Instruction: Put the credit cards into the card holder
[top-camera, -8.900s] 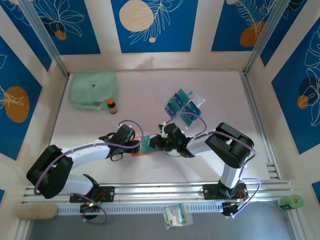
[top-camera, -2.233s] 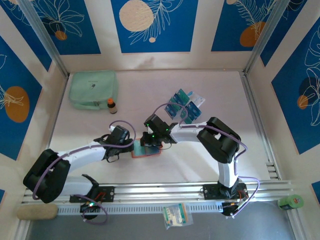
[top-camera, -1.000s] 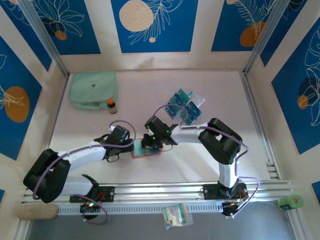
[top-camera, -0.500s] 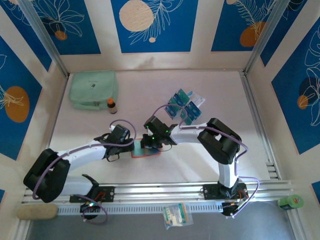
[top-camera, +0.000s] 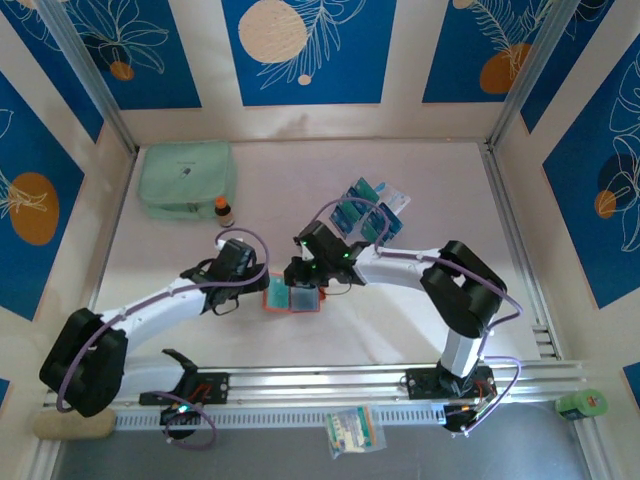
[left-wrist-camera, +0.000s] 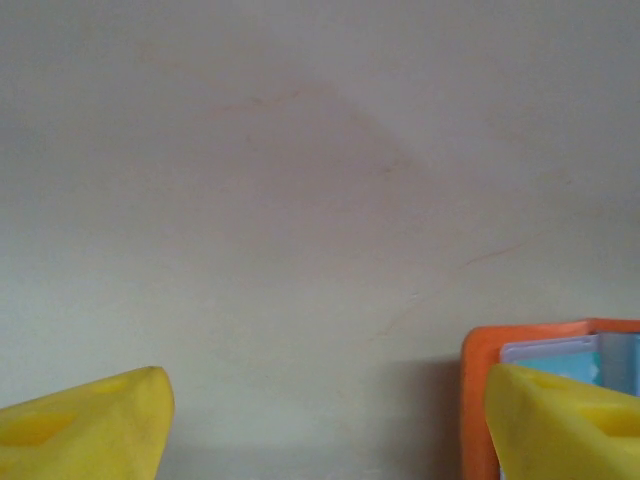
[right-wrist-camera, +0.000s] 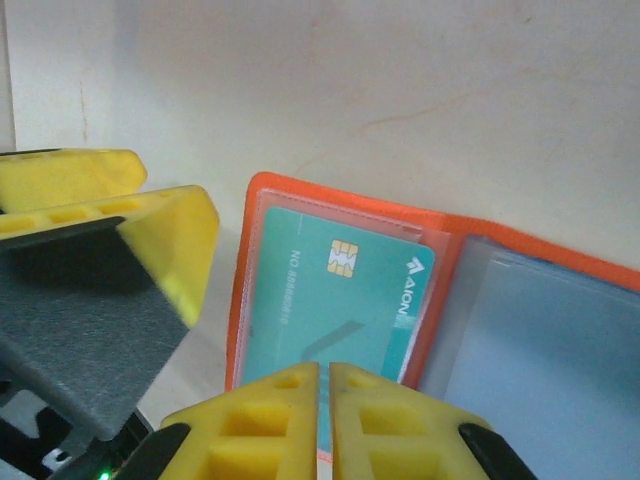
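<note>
The left hand spreads wide at the left edge of the card holder, one finger over its orange rim, gripping nothing. The holder lies open on the worktop, a teal card seated in its left pocket. Over that card hangs the right hand, fingers almost pressed together, empty. The loose credit cards lie beyond the holder's right side, nearer the right arm.

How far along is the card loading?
Done: one teal card sits in a clear pocket of the open card holder. In hand: nothing; the right jaws, nearly shut, are empty above it. To do: several loose cards lie beyond the holder.
</note>
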